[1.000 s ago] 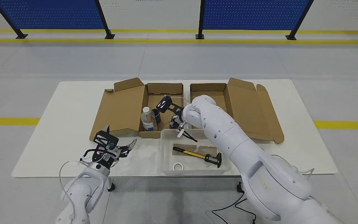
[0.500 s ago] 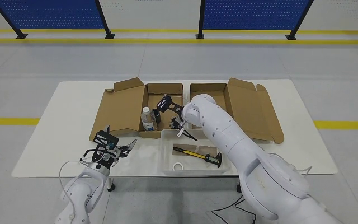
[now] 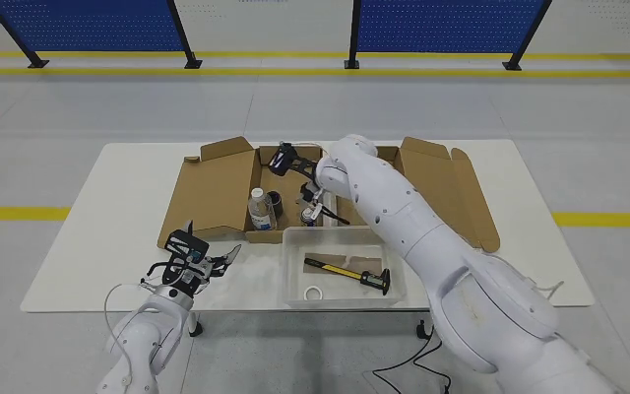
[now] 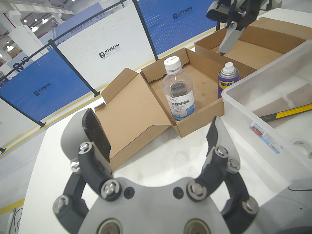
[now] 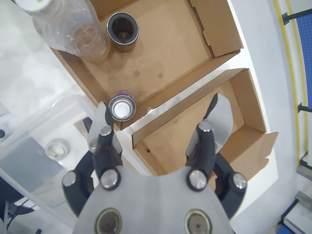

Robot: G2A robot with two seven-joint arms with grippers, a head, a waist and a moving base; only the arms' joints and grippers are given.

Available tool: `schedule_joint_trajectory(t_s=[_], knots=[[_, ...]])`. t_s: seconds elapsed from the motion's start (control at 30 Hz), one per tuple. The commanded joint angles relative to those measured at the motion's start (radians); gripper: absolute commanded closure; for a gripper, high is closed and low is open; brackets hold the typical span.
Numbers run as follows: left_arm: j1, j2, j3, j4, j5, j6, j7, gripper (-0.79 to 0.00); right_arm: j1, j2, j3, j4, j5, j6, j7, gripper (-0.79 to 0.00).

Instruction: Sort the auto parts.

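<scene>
The right end effector (image 5: 159, 104) hung wide open and empty; just beside one finger stood an upright blue-and-yellow spray can (image 5: 121, 108), white-capped.

Spray can (image 5: 121, 108) upright in cardboard box (image 5: 160, 47)

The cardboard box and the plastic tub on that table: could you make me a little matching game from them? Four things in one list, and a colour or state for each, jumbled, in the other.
Things:
1. bottle
2. spray can
3. metal sleeve
4. long tool

Descriptions:
A. yellow and black, lying flat in the clear tub
B. dark and hollow, open end up, standing in the box
C. see-through with a white screw cap, upright in the box
D. blue with a white top, upright in the box

Pairs: 1-C, 2-D, 3-B, 4-A.
</scene>
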Motion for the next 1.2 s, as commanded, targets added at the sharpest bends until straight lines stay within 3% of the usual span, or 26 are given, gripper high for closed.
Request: schedule_joint_trajectory(t_s=[0.0, 0.37, 0.5, 0.77, 0.93, 1.17], knots=[[0.0, 0.0, 0.0, 0.0, 0.0, 0.0, 0.0, -0.785, -0.015, 0.016, 0.013, -0.08, -0.004, -0.004, 0.082, -0.659], [0.0, 0.0, 0.0, 0.0, 0.0, 0.0, 0.0, -0.785, -0.275, 0.148, 0.16, -0.583, -0.017, 0.02, 0.514, -0.594], [0.0, 0.0, 0.0, 0.0, 0.0, 0.0, 0.0, -0.785, -0.387, 0.2, 0.194, -0.695, -0.044, 0.063, 0.558, -0.576], [0.0, 0.0, 0.0, 0.0, 0.0, 0.0, 0.0, -0.785, -0.493, 0.274, 0.2, -0.721, -0.078, 0.082, 0.576, -0.502], [0.0, 0.0, 0.0, 0.0, 0.0, 0.0, 0.0, -0.785, -0.518, 0.293, 0.195, -0.712, -0.072, 0.069, 0.564, -0.456], [0.0, 0.0, 0.0, 0.0, 0.0, 0.0, 0.0, -0.785, -0.535, 0.308, 0.186, -0.692, -0.069, 0.067, 0.562, -0.456]])
